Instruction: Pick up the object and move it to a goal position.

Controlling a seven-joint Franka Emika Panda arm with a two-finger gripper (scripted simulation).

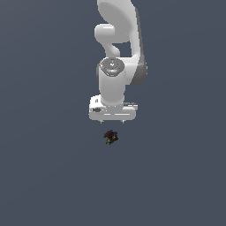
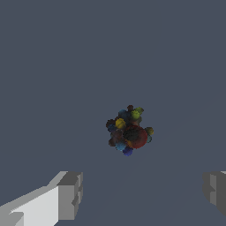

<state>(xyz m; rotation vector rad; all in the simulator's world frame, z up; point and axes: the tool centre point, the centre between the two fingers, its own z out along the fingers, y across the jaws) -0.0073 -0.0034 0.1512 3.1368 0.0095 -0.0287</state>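
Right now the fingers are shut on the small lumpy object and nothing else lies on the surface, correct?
Not quite. The fingers are spread wide apart, and the object lies free on the surface between and ahead of them, untouched; the wrist view shows this. The rest stands: the object is the only thing lying there.

light: even, dim-flat | shadows: none cast | glare: none | focus: sharp, slightly pixelated

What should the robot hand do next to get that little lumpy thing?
Probably move over the object and come down around it. The jaws are open wide and empty, and in the wrist view the object lies ahead of the fingers, not between them.
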